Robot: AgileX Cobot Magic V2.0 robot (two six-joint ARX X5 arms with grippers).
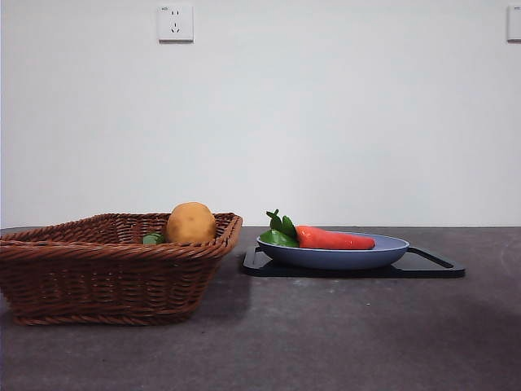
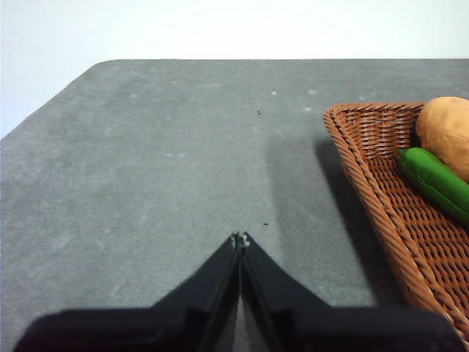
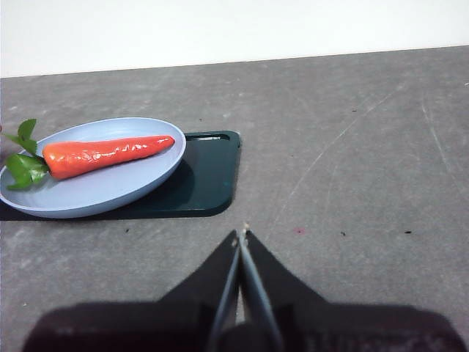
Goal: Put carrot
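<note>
The carrot, orange-red with green leaves at its thick end, lies on a blue plate that sits on a dark tray. It also shows in the right wrist view on the plate. My right gripper is shut and empty, hanging above bare table some way from the plate. My left gripper is shut and empty above bare table beside the wicker basket. Neither gripper shows in the front view.
The brown wicker basket stands left of the plate and holds a tan potato and a green vegetable; both also show in the left wrist view, potato and green vegetable. The dark tray lies under the plate.
</note>
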